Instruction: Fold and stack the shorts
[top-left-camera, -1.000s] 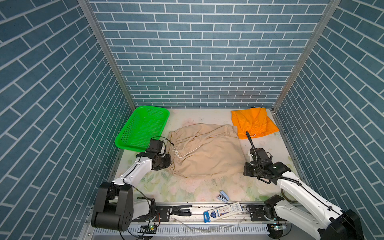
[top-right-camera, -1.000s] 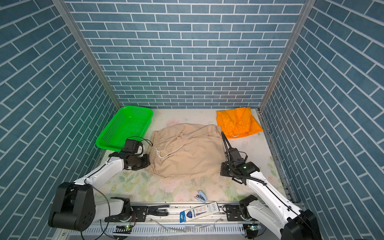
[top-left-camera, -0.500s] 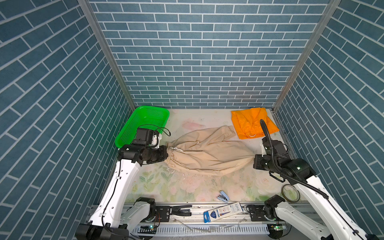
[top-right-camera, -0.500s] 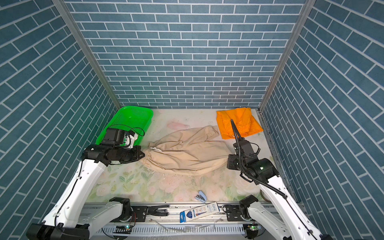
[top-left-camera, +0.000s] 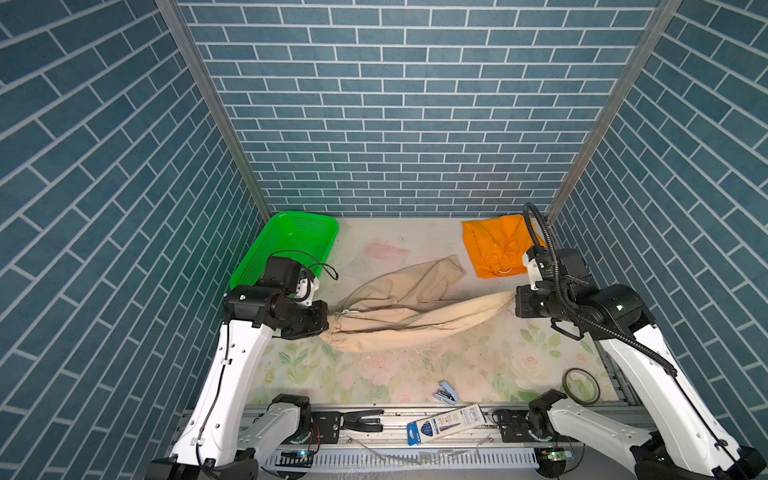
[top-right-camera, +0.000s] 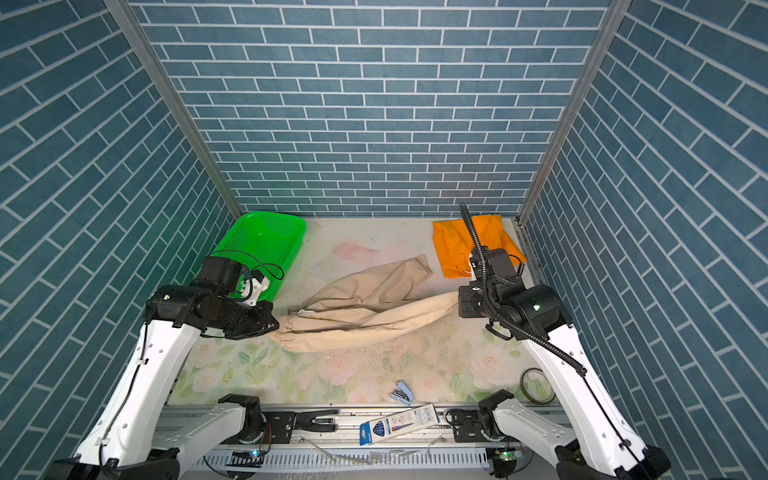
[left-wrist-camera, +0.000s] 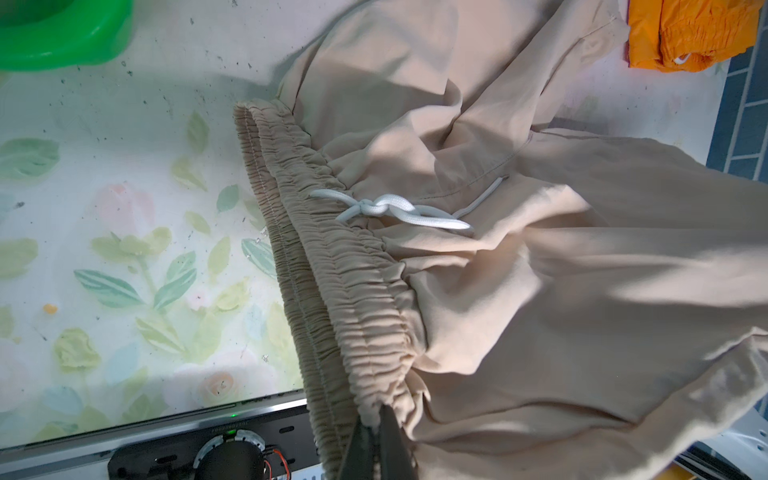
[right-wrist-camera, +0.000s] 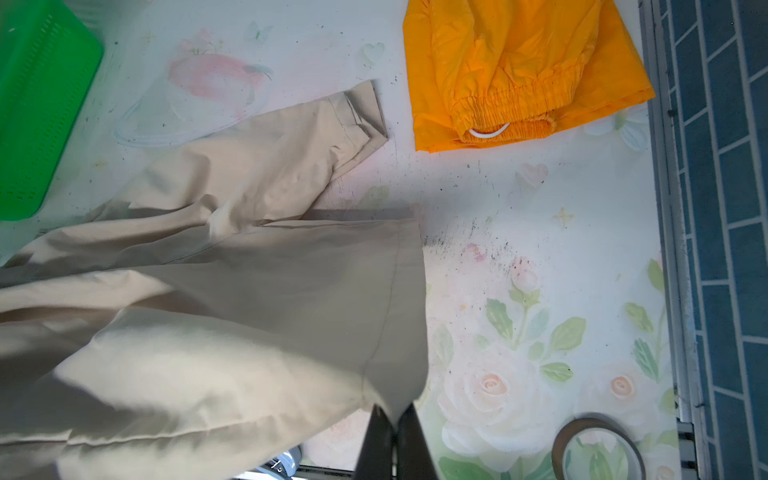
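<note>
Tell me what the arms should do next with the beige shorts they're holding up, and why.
Probably carry both grippers together toward the back wall and lower, laying the held half over the other leg. The left gripper is shut on the waistband, the right gripper on a leg hem, so the beige shorts hang stretched between them while the other leg trails on the table.
</note>
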